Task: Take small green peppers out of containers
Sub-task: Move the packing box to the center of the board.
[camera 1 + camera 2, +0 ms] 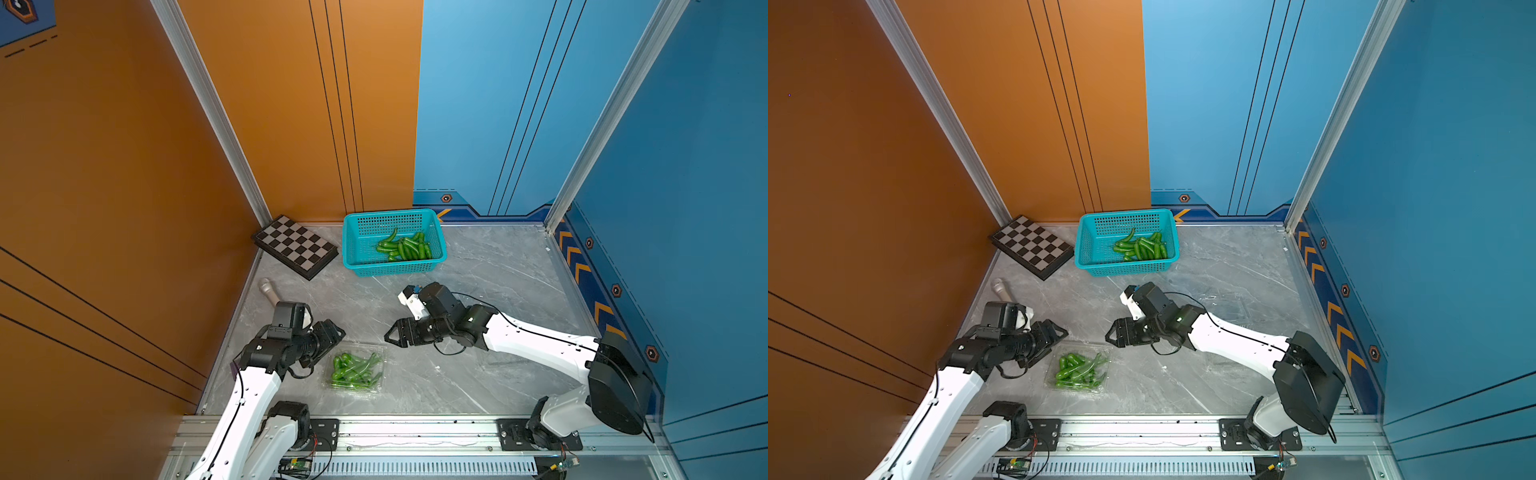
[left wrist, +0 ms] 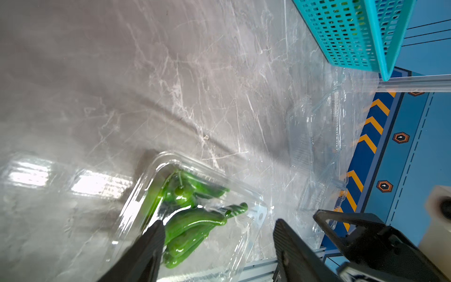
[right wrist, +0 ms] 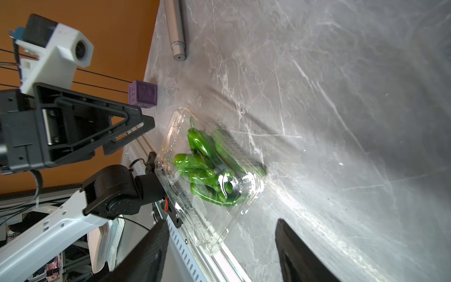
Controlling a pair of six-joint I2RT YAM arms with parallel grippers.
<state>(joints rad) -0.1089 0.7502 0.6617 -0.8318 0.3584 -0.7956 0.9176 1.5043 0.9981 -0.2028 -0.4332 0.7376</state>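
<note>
A: Where's the clear container [image 1: 1098,348]?
B: Near the front rail, green peppers [image 1: 1079,368] inside. The left gripper [image 1: 1063,332] and right gripper [image 1: 1108,336] hang near its far corners.
A: And the teal basket [image 1: 1086,249]?
B: By the back wall beside the chessboard [image 1: 1032,246], more peppers [image 1: 1142,248] heaped inside. A grey cylinder [image 1: 1001,291] lies by the orange wall

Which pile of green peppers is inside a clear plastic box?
The front pile, inside the clamshell; the back pile lies loose in the teal basket.

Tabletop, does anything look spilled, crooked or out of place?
Nothing spilled or damaged. Only stray clutter stands out: a chessboard, a grey metal cylinder and a purple cube lie by the orange wall.
</note>
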